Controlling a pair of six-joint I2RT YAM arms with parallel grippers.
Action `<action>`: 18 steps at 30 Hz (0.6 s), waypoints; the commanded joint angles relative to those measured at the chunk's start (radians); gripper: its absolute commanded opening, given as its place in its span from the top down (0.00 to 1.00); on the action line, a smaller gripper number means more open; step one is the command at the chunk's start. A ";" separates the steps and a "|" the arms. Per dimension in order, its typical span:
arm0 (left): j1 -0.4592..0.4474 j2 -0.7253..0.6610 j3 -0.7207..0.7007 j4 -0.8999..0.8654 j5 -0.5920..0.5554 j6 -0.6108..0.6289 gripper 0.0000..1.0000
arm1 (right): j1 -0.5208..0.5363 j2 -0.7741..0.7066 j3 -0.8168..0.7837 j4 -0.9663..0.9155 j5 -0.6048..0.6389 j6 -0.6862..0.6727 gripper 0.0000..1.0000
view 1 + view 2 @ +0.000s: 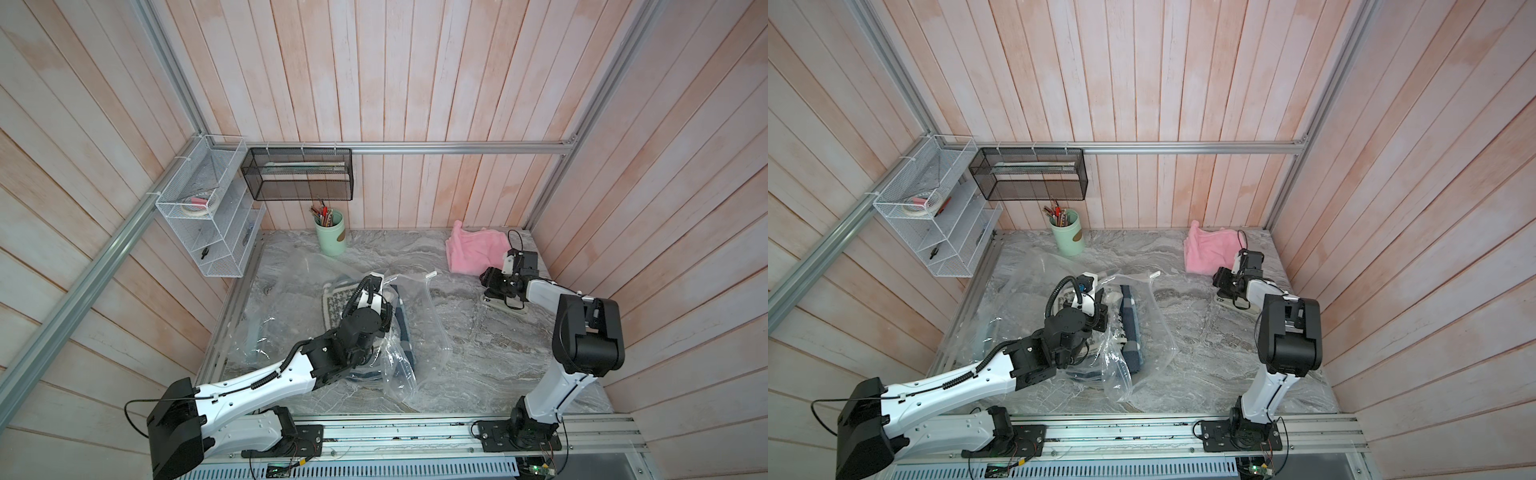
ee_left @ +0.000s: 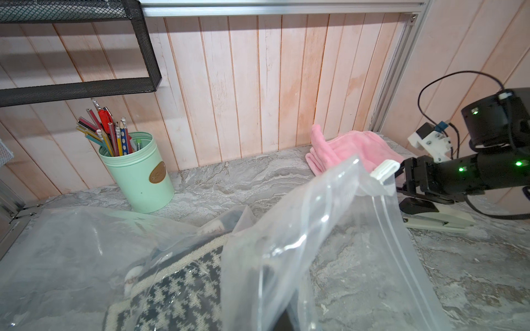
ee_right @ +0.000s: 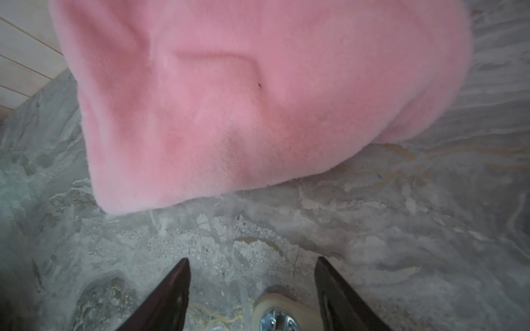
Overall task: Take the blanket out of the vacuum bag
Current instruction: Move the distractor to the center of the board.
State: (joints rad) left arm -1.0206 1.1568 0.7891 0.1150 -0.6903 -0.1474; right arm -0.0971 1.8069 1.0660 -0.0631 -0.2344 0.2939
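Jaws of the left gripper (image 1: 380, 289) are closed, high over the vacuum bag (image 1: 419, 320) near the table's centre. Film hides the tips, so whether they pinch any plastic cannot be told. The bag spreads around this gripper from 9 o'clock to 4 o'clock, crinkled and clear, its zip edge with the white slider clip (image 2: 384, 169) raised at 2 o'clock. Inside it, a houndstooth knit textile (image 2: 177, 292) lies at the gripper's 9 o'clock and a dark blue textile (image 1: 1129, 328) at its 5 o'clock. The right gripper (image 3: 252, 259) hangs with jaws apart and empty above a cream stapler (image 2: 441, 219) on the marble table (image 1: 478, 353), apart from the bag at its 9 o'clock. The pink fleece blanket (image 1: 476, 253) lies outside the bag, just beyond this gripper at 12 o'clock, in the table's 1 o'clock corner. A mint cup of pencils (image 1: 331, 235) stands at the back edge, 11 o'clock from the left gripper.
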 commanded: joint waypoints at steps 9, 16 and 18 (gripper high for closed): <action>-0.014 -0.049 -0.012 0.011 -0.039 0.008 1.00 | 0.011 0.091 0.037 -0.299 0.079 -0.146 0.31; -0.013 -0.074 0.004 -0.002 -0.020 0.047 1.00 | 0.010 -0.065 -0.133 -0.346 0.119 -0.141 0.31; -0.015 -0.092 0.007 -0.015 -0.016 0.046 1.00 | 0.008 -0.091 -0.166 -0.371 0.147 -0.135 0.31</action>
State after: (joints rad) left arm -1.0286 1.1084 0.7856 0.0868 -0.7033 -0.1295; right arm -0.0883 1.7283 0.9592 -0.2924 -0.1364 0.1539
